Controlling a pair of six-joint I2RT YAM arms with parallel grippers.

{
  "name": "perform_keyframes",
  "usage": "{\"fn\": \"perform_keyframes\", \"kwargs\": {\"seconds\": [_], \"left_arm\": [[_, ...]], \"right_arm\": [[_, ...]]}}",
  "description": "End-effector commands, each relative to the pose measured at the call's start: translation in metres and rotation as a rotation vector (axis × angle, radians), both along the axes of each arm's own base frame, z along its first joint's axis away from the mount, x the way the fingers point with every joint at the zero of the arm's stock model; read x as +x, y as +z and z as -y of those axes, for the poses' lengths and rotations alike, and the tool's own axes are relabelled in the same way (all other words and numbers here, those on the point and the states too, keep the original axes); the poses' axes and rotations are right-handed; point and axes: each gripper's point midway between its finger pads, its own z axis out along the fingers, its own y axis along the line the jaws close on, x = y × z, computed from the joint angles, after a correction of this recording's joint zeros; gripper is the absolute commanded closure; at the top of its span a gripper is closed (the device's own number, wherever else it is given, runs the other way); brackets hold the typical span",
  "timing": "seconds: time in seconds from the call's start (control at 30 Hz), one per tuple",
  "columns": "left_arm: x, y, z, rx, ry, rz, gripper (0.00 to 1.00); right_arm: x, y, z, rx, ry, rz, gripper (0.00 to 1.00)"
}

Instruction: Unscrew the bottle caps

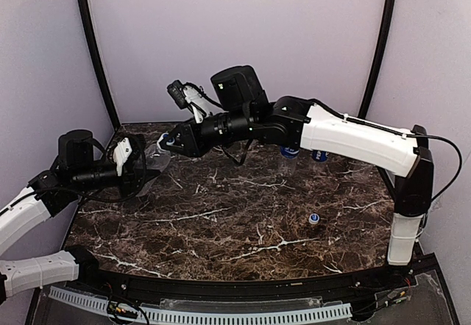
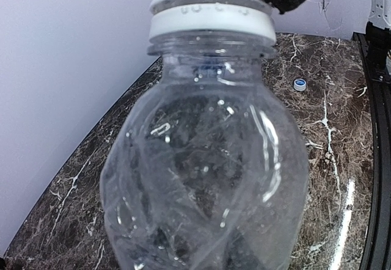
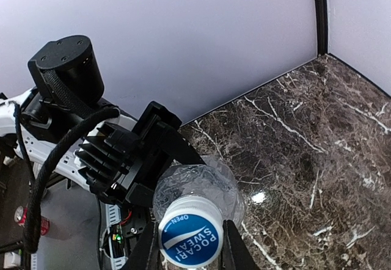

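We note a dark veined marble table and lilac walls. The left gripper clamps a clear, crumpled bottle; the right gripper pinches its blue-topped white cap.

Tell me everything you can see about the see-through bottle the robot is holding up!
The bottle is clear, crinkly plastic with no label, and it looks empty. Its body bulges, then narrows to a neck with a white ring. Its cap has white sides and a blue top printed POCARI SWEAT. The bottle is held up above the marble table, not standing on it. The left gripper grips its body, and the right gripper is shut on the cap.
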Motion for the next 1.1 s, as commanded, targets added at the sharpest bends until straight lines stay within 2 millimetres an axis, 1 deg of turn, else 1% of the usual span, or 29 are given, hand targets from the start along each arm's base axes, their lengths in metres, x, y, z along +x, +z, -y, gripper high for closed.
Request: {"fn": "perform_keyframes", "kwargs": {"seconds": [0.0, 0.03, 0.07, 0.13, 0.17, 0.2, 0.23, 0.27, 0.3, 0.33, 0.37, 0.43, 0.5, 0.57, 0.67, 0.7, 0.73, 0.77, 0.8, 0.83, 0.87, 0.9, 0.93, 0.97, 1.0, 1.03, 1.07], "left_arm": [[-0.001, 0.0, 0.0, -0.005, -0.006, 0.016, 0.69], [-0.001, 0.0, 0.0, -0.005, -0.01, 0.013, 0.69], [-0.003, -0.002, 0.001, -0.002, -0.014, 0.007, 0.69], [-0.01, -0.007, 0.003, 0.0, -0.049, -0.019, 0.69], [-0.018, -0.007, 0.008, -0.01, -0.1, -0.037, 0.7], [-0.032, -0.011, 0.013, -0.016, -0.171, -0.074, 0.7], [-0.04, -0.012, 0.015, -0.022, -0.212, -0.093, 0.7], [-0.057, -0.016, 0.019, -0.035, -0.292, -0.141, 0.7], [-0.065, -0.017, 0.021, -0.043, -0.328, -0.165, 0.7], [-0.076, -0.021, 0.022, -0.052, -0.373, -0.21, 0.7], [-0.082, -0.025, 0.021, -0.05, -0.388, -0.24, 0.72], [-0.088, -0.028, 0.021, -0.046, -0.414, -0.253, 0.76], [-0.091, -0.029, 0.02, -0.033, -0.425, -0.244, 0.79], [-0.091, -0.028, 0.02, -0.029, -0.428, -0.237, 0.79], [-0.09, -0.027, 0.02, -0.03, -0.425, -0.235, 0.79], [-0.089, -0.027, 0.02, -0.031, -0.42, -0.236, 0.79], [-0.088, -0.027, 0.02, -0.03, -0.413, -0.232, 0.79], [-0.086, -0.025, 0.02, -0.034, -0.405, -0.228, 0.79], [-0.083, -0.024, 0.019, -0.032, -0.389, -0.221, 0.79], [-0.079, -0.023, 0.019, -0.039, -0.364, -0.216, 0.79], [-0.075, -0.021, 0.019, -0.042, -0.346, -0.207, 0.79], [-0.065, -0.019, 0.018, -0.045, -0.3, -0.188, 0.79], [-0.06, -0.018, 0.016, -0.046, -0.272, -0.174, 0.79], [-0.046, -0.017, 0.013, -0.042, -0.201, -0.146, 0.79], [-0.039, -0.017, 0.011, -0.039, -0.167, -0.132, 0.79], [-0.027, -0.015, 0.007, -0.034, -0.103, -0.096, 0.79], [-0.021, -0.014, 0.005, -0.029, -0.078, -0.081, 0.79]], "right_arm": [[-0.001, 0.003, -0.002, 0.0, 0.01, 0.024, 0.93], [-0.003, 0.005, -0.002, 0.003, 0.026, 0.043, 0.98], [-0.006, 0.007, -0.002, 0.004, 0.053, 0.072, 1.0], [-0.024, 0.011, -0.002, 0.016, 0.183, 0.152, 1.0], [-0.033, 0.012, 0.0, 0.019, 0.242, 0.201, 1.0], [-0.042, 0.011, 0.004, 0.018, 0.305, 0.262, 1.0], [-0.054, 0.008, 0.01, 0.018, 0.382, 0.329, 1.0], [-0.066, 0.002, 0.016, 0.017, 0.457, 0.386, 1.0], [-0.076, -0.006, 0.022, 0.011, 0.528, 0.475, 1.0], [-0.084, -0.019, 0.028, -0.016, 0.576, 0.519, 1.0], [-0.09, -0.025, 0.03, -0.038, 0.609, 0.572, 1.0], [-0.099, -0.042, 0.033, -0.116, 0.675, 0.678, 1.0], [-0.102, -0.054, 0.033, -0.18, 0.717, 0.768, 1.0], [-0.098, -0.058, 0.03, -0.217, 0.711, 0.825, 1.0], [-0.091, -0.055, 0.026, -0.23, 0.687, 0.853, 1.0], [-0.088, -0.054, 0.024, -0.234, 0.672, 0.855, 0.84], [-0.085, -0.053, 0.022, -0.239, 0.65, 0.853, 0.62], [-0.081, -0.051, 0.02, -0.241, 0.623, 0.851, 0.33], [-0.078, -0.047, 0.019, -0.238, 0.589, 0.841, 0.06], [-0.073, -0.041, 0.017, -0.229, 0.544, 0.825, 0.02], [-0.071, -0.033, 0.015, -0.212, 0.507, 0.807, 0.01], [-0.069, -0.024, 0.014, -0.191, 0.473, 0.782, 0.01], [-0.069, -0.013, 0.014, -0.163, 0.446, 0.752, 0.02], [-0.068, -0.004, 0.014, -0.128, 0.411, 0.688, 0.01], [-0.066, 0.008, 0.014, -0.081, 0.376, 0.63, 0.01], [-0.063, 0.017, 0.014, -0.04, 0.341, 0.571, 0.01], [-0.057, 0.025, 0.013, -0.002, 0.294, 0.504, 0.01]]}}
